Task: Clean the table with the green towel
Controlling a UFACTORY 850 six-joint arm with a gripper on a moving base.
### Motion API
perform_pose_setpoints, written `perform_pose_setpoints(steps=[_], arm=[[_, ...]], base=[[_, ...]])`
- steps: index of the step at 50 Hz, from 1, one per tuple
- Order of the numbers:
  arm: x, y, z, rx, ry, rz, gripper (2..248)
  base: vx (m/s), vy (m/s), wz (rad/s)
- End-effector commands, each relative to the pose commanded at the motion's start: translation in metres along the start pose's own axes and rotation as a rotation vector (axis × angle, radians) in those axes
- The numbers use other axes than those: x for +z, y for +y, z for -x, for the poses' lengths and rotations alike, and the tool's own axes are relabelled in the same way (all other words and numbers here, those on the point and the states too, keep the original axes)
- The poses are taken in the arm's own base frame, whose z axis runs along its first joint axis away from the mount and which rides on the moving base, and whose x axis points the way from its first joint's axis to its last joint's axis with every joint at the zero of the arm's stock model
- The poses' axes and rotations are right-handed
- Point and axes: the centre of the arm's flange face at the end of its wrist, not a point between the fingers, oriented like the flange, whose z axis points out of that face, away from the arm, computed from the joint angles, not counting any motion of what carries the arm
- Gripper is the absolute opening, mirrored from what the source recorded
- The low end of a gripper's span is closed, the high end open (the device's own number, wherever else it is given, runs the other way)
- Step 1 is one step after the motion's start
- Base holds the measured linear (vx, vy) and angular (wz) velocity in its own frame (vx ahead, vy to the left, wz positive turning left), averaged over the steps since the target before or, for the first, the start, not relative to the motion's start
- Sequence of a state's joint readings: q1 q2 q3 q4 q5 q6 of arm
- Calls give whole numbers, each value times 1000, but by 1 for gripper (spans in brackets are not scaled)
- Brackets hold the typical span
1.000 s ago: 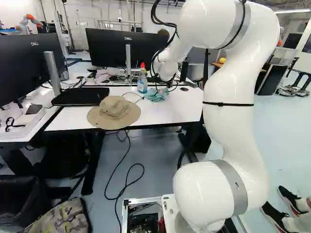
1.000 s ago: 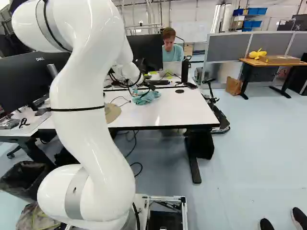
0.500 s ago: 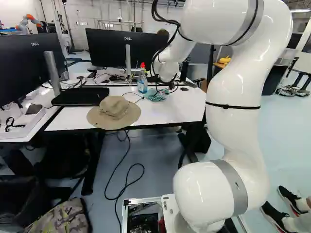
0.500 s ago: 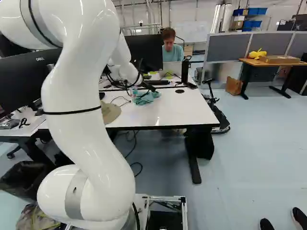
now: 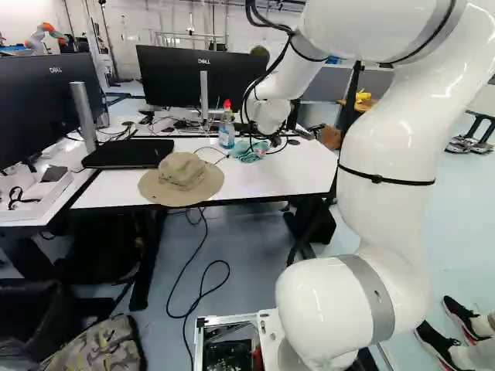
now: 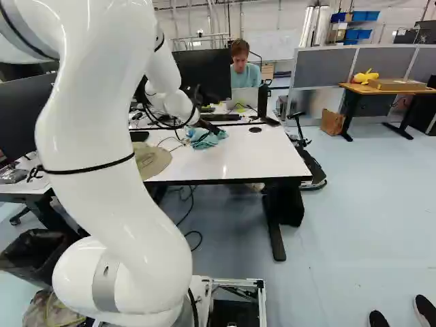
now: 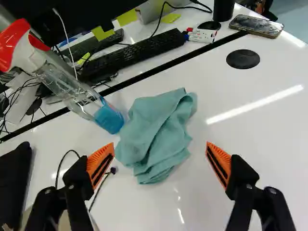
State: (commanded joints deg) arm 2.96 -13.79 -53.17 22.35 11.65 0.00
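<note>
The jaws of the white robot arm are spread wide and hold nothing. Ahead of them, on the white table, lies the green towel, a crumpled, loosely folded heap lying between the lines of the two orange pads. A clear spray bottle with a red nozzle and blue liquid stands right beside the towel. A thin black cable lies near one finger, and a tan sun hat sits nearer the table's front edge.

The towel looks light, limp and soft, with nothing to break; it should give under the pads and grip well rather than slide. The best hold is probably across the thick middle folds, low against the tabletop, gathering several layers at once. A pinch at a thin outer corner could slip free or lift only one flap. Coming down too near the bottle could tip it.
</note>
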Motion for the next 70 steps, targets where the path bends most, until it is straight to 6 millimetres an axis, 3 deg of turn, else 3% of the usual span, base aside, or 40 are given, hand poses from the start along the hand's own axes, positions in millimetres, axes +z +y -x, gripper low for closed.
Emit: perform_pose_setpoints(steps=[43,70], arm=[[-67,23,49,-5,-20,4,247],[-71,27,55,-19,-5,7,247]], base=[[0,0,0],[0,0,0]])
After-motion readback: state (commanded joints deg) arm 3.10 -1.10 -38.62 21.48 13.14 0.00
